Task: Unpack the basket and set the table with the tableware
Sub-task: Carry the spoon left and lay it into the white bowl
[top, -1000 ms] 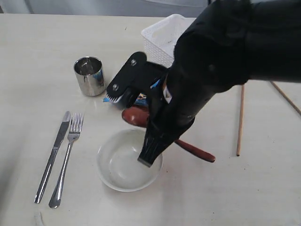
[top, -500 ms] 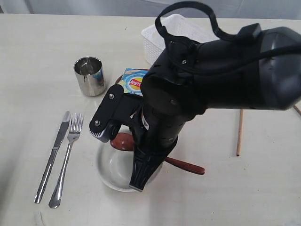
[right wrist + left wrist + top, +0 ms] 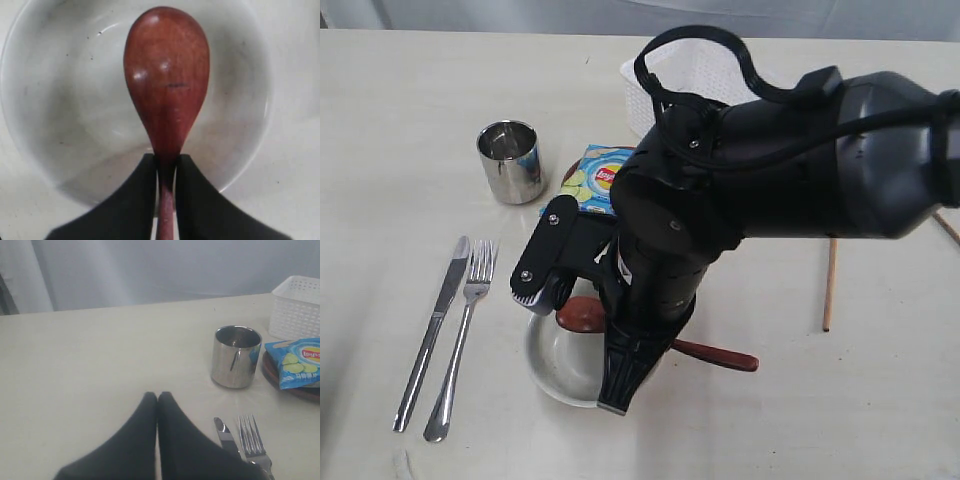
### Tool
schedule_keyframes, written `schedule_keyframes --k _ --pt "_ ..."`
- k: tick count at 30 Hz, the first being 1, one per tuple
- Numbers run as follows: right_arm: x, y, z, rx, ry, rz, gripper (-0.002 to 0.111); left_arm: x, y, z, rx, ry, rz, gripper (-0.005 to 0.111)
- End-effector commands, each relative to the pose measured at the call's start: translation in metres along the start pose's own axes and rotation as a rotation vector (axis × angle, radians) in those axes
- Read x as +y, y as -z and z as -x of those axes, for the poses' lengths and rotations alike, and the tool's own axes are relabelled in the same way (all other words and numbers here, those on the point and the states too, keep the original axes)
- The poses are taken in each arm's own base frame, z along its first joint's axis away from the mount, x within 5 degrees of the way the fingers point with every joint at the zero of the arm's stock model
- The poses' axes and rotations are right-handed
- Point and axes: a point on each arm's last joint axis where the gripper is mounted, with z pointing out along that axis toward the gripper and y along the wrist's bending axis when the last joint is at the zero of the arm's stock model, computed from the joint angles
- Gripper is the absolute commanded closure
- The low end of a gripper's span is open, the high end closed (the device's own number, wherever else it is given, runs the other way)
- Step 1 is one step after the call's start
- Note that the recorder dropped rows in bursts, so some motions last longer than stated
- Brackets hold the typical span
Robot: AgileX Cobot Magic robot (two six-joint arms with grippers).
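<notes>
Over the bowl (image 3: pixel 60 130), my right jaws pinch the wooden spoon (image 3: pixel 166 75); my left jaws are pressed together above the table (image 3: pixel 75 365).

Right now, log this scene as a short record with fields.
right claw: shut on the wooden spoon at its neck
spoon head: over the white bowl
left claw: shut, empty, above the table near knife and fork
cup: upright beside the chip bag
chip bag: lying on the brown plate
basket: behind the plate
</notes>
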Motion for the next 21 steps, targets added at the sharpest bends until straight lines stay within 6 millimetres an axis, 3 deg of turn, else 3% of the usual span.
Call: schedule_keyframes --k 1,7,14,21 --pt "0.000 0.000 0.000 -0.004 0.010 0.000 0.104 0.000 0.000 0.000 -0.008 0.001 -0.006 0.107" --pt "-0.001 0.000 0.000 -0.003 -0.001 -0.015 0.065 0.000 0.000 0.000 -0.008 0.001 -0.006 0.107" --pt "-0.004 0.014 0.000 -0.033 -0.016 -0.040 0.065 0.000 0.000 0.000 -0.008 0.001 -0.006 0.107" --pt "-0.017 0.058 -0.002 -0.072 -0.131 -0.156 0.065 0.000 0.000 0.000 -0.008 0.001 -0.006 0.107"
